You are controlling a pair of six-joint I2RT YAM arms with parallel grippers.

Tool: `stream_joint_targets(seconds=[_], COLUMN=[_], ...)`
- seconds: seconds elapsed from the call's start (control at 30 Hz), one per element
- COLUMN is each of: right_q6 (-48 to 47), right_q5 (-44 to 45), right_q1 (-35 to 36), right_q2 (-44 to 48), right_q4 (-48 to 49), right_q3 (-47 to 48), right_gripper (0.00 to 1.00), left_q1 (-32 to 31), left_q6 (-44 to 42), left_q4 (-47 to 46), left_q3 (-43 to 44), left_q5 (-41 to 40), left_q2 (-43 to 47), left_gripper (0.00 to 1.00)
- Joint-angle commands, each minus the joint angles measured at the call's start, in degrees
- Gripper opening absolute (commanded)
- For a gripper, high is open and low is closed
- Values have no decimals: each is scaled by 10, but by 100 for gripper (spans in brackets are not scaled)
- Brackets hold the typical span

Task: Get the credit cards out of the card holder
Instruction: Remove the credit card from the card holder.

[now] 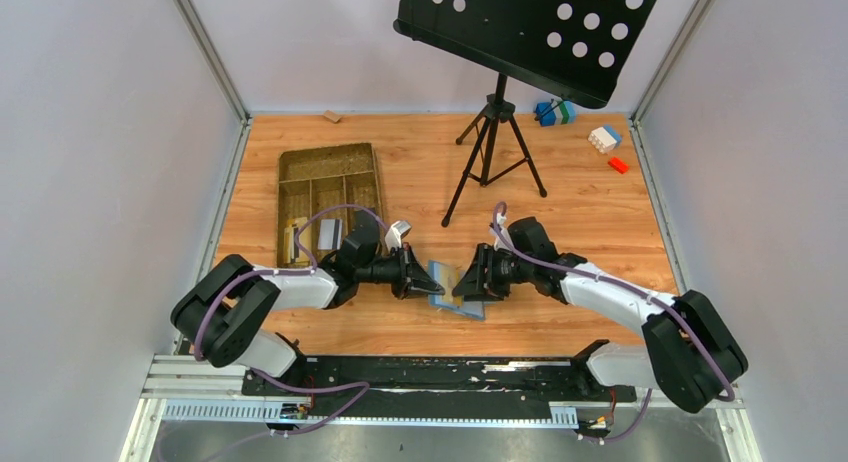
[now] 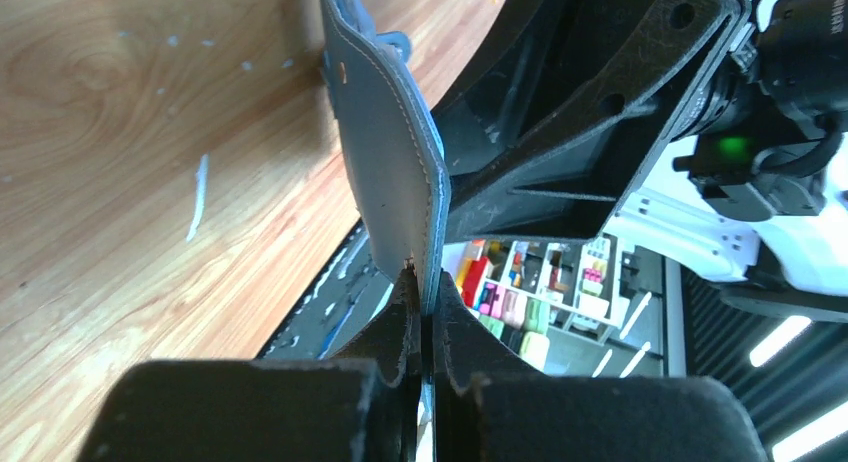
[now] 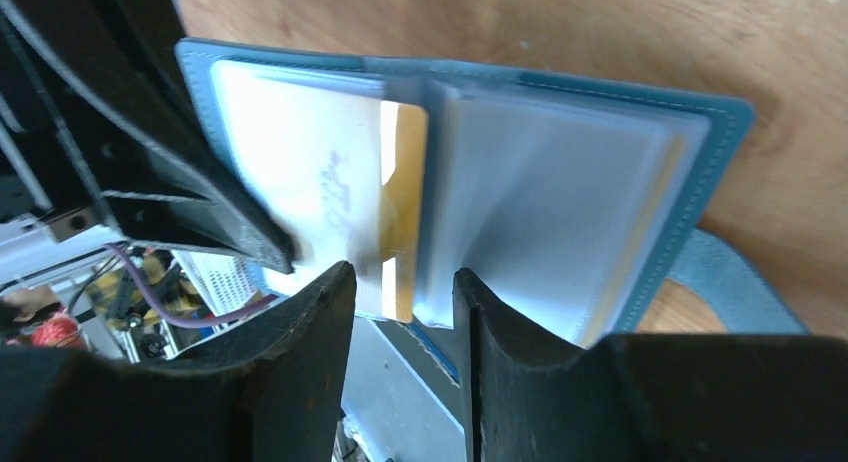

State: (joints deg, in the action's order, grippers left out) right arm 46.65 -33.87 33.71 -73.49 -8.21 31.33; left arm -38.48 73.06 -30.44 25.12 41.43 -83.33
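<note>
Faint script inside the card holder [image 3: 560, 182] cannot be read.

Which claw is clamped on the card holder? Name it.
The left claw: its jaws are shut on the cover edge of the blue card holder. The right claw has its jaws apart, facing the clear sleeves inside.

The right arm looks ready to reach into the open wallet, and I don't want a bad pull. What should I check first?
1. Left gripper shut on the card holder edge: ok.
2. Card holder open, clear sleeves facing the right gripper: ok.
3. Right gripper's fingers apart: ok.
4. Credit card lined up between them: cannot tell; only a tan strip shows there.
5. Left gripper out of the right fingers' way: not ok; its tip lies close beside one finger.
</note>
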Motion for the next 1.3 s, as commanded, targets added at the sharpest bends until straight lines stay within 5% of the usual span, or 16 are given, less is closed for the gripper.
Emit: stream_joint_targets(seconds=[0.0,0.17,0.3,0.8,1.03,1.27], right_q6=[40,80,96,149,186,170], right_q5=[-36,-47,-41,-42,-36,-23], right_q1=[-5,-11,-14,-15,-16,-45], right_q2=[36,48,61,116,141,165], right_q4=[77,125,130,203,234,161], right_q3=[-9,-16,-19,-51,-72,-80], right_gripper=[41,36,22,15,0,0], left_q1=[3,3,7,19,19,18], left_q6=[76,120,139,142,146,158], left_q4=[-140,-223,-263,-305,-323,-349], left_q3=[-4,-17,-33,-52,-54,-61], left_q5=[34,40,40,56,52,39], left_q2=[-13,-26,-36,-61,-70,-70], left_gripper=[0,0,0,0,0,0])
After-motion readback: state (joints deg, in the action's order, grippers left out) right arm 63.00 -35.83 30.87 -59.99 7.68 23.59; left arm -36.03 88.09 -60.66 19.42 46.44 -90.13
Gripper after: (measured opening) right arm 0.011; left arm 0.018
